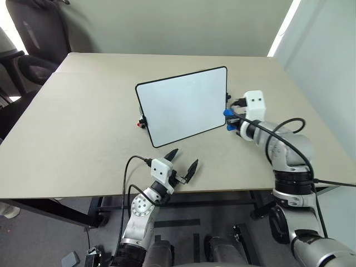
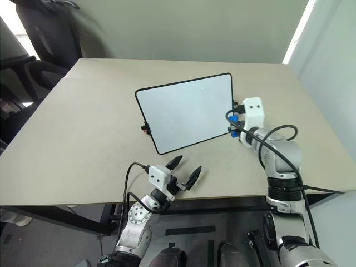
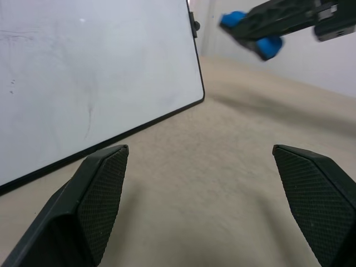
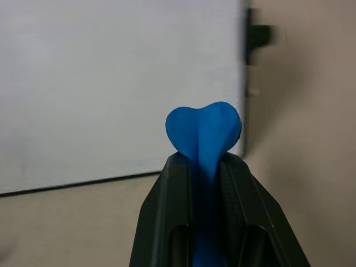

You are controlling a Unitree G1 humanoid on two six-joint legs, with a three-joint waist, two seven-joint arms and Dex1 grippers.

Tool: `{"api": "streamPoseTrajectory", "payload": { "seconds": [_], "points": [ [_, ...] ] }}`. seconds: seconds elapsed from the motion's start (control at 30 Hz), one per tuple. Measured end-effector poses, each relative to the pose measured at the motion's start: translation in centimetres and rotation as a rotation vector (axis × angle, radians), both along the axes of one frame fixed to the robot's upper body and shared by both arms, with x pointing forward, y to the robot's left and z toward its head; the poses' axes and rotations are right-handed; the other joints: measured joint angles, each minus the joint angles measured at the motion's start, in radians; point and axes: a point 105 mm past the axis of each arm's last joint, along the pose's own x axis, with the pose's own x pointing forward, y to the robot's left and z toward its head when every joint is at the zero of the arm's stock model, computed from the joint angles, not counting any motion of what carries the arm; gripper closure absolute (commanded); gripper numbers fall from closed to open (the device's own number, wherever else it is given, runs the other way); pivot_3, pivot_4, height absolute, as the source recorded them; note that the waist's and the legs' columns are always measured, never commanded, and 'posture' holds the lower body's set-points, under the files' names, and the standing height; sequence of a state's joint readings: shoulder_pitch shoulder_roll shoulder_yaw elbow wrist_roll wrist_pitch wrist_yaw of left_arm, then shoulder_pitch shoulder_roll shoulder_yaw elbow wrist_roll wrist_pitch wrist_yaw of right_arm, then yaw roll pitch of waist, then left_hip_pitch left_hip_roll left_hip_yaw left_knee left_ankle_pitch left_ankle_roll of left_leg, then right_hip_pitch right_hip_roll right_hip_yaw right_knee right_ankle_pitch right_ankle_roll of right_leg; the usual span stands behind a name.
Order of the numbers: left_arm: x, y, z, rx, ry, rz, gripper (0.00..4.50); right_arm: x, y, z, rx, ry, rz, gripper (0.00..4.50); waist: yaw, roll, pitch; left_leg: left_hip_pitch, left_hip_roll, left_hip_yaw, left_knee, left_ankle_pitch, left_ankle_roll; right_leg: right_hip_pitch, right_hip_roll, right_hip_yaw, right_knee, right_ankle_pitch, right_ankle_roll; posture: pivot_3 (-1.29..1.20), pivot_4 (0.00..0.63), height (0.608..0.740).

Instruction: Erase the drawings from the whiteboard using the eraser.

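Note:
The whiteboard (image 1: 183, 105), white with a thin black frame, lies slanted in the middle of the table (image 1: 83, 128). The drawings are out of view: its face looks plain white, with faint grey smears in the left wrist view. My right gripper (image 1: 229, 119) hovers just off the board's right edge, shut on the blue eraser (image 4: 204, 136), whose squeezed end bulges out past the fingertips. The eraser (image 3: 270, 47) also appears in the left wrist view, raised above the table. Near the table's front edge my left gripper (image 1: 184, 157) stands open, its fingers wide apart with nothing between them, short of the board's near corner.
A small red-and-black marker (image 1: 142, 122) lies against the board's left edge. A black office chair (image 1: 33, 39) stands beyond the table's far left corner. Bare tabletop spreads on all sides of the board, and the front edge runs just behind my left gripper.

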State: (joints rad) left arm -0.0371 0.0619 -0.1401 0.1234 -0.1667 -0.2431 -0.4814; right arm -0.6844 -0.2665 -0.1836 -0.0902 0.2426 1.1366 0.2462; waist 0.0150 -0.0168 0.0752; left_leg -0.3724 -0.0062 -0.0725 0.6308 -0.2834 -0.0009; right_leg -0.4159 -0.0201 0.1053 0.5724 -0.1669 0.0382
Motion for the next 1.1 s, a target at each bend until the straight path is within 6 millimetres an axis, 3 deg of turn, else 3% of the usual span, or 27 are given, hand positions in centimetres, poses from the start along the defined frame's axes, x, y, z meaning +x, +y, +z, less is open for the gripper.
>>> {"api": "streamPoseTrajectory", "payload": {
  "seconds": [0.13,0.27,0.5,0.6,0.7,0.87,1.1],
  "points": [
    [-0.1,0.0,-0.1,0.003,0.002,-0.005,0.00,-0.6,-2.0,-2.5,0.094,0.112,-0.056,4.15,-0.001,0.001,0.001,0.005,-0.001,0.000,0.000,-0.001,0.001,0.001,0.001,0.003,0.000,-0.001,0.003,0.00,0.150,0.740],
    [-0.2,0.0,-0.1,0.007,0.001,-0.013,0.00,-0.7,-2.7,-4.0,0.109,0.170,-0.082,2.84,-0.003,0.001,0.001,0.005,-0.001,0.000,0.000,0.000,0.002,0.000,0.001,0.003,0.001,0.000,0.005,0.00,0.150,0.740],
    [-0.3,0.2,-0.2,0.014,0.004,-0.015,0.00,-0.9,-3.2,-4.1,0.062,0.164,-0.094,0.51,-0.002,0.002,0.001,0.007,-0.001,0.000,-0.001,-0.003,0.003,-0.002,0.002,0.003,0.000,-0.001,0.005,0.00,0.150,0.740],
    [-0.3,0.3,-0.2,0.017,0.004,-0.014,0.00,-1.4,-4.0,-4.4,-0.018,0.112,-0.111,0.51,0.001,0.003,0.001,0.007,-0.001,0.000,0.000,-0.005,0.005,-0.001,0.001,0.003,0.000,-0.001,0.005,0.00,0.150,0.740],
    [-0.3,0.6,-0.2,0.028,0.002,-0.013,0.00,-2.1,-3.8,-3.1,-0.017,0.000,-0.113,0.51,0.000,0.005,0.000,0.007,-0.001,0.000,0.000,-0.006,0.004,0.001,0.001,0.003,-0.001,-0.001,0.005,0.00,0.150,0.740],
    [-0.2,1.4,-0.3,0.042,0.003,0.004,0.00,-4.3,0.0,-1.9,0.050,-0.145,0.011,0.51,-0.005,0.004,-0.001,0.009,0.000,-0.001,0.000,-0.007,0.003,0.003,0.005,0.005,-0.001,-0.002,0.006,0.00,0.150,0.740],
    [-0.5,1.9,-0.1,0.054,-0.005,0.035,0.00,-4.3,3.0,-1.0,0.104,-0.211,0.085,0.51,-0.007,0.004,-0.001,0.012,0.000,-0.001,0.001,-0.007,0.003,0.000,0.005,0.006,-0.003,-0.002,0.006,0.00,0.150,0.740]
  ]
}}
